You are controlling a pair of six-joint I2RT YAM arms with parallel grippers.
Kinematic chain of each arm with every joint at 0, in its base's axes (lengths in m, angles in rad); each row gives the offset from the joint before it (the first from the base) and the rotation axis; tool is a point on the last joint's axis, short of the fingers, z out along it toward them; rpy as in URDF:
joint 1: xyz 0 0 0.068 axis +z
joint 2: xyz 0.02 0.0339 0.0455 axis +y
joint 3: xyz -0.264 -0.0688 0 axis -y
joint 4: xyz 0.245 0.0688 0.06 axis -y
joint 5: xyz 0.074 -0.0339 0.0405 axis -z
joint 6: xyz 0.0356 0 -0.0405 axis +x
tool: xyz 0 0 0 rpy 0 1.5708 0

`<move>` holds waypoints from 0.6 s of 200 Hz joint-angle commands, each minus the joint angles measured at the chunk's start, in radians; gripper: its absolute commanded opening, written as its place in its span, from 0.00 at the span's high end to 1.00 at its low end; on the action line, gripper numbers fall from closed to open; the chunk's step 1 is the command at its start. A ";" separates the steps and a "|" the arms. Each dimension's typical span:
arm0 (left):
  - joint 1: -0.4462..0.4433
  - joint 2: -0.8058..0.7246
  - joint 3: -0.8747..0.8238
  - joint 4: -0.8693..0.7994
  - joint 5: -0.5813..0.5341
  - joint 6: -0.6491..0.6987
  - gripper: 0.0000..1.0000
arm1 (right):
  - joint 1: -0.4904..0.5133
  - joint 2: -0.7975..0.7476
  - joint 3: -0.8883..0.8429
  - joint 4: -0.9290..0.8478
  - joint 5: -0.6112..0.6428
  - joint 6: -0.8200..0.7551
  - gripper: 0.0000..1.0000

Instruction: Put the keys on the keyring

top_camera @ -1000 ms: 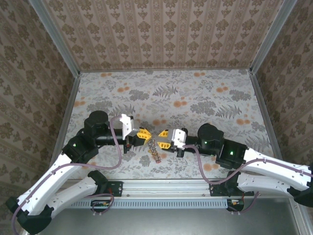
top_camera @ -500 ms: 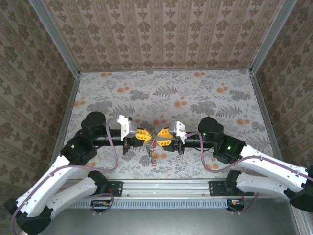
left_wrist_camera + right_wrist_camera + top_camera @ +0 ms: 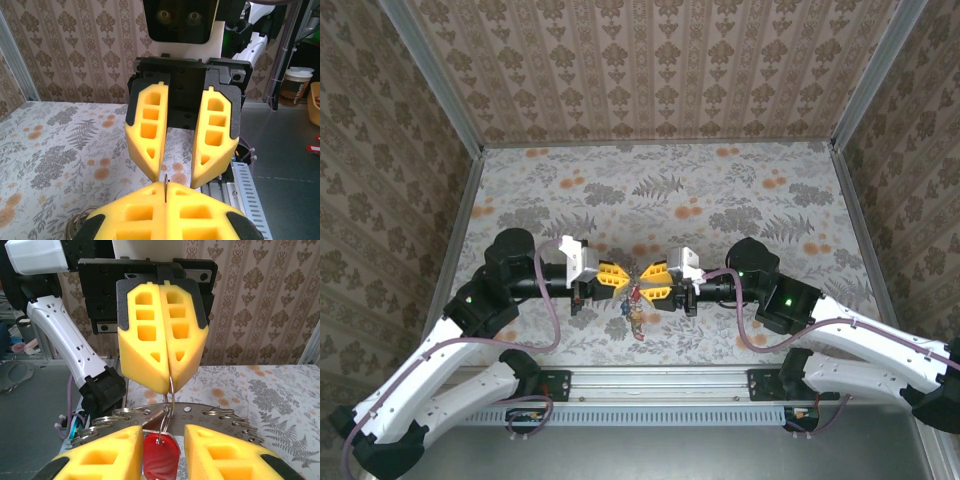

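Both arms bend inward at the lower centre of the top view, left claw (image 3: 623, 283) and right claw (image 3: 646, 287) tip to tip above the tabletop (image 3: 720, 190). The left claw is pressed together on the keyring (image 3: 171, 390) wire. The red key (image 3: 161, 452) hangs from it between the right claw's part-spread fingers, and whether they pinch it cannot be told. Since a second ago the right claw has turned a little.

Keys (image 3: 632, 312) too small, top cam.
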 commanded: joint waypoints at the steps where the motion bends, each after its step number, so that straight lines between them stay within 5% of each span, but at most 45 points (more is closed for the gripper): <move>1: -0.008 -0.018 -0.003 0.045 0.034 -0.011 1.00 | -0.005 -0.022 0.026 0.037 0.008 0.017 0.71; 120: -0.012 -0.020 -0.002 0.035 0.043 -0.006 1.00 | -0.023 0.030 0.048 0.061 -0.041 0.034 0.72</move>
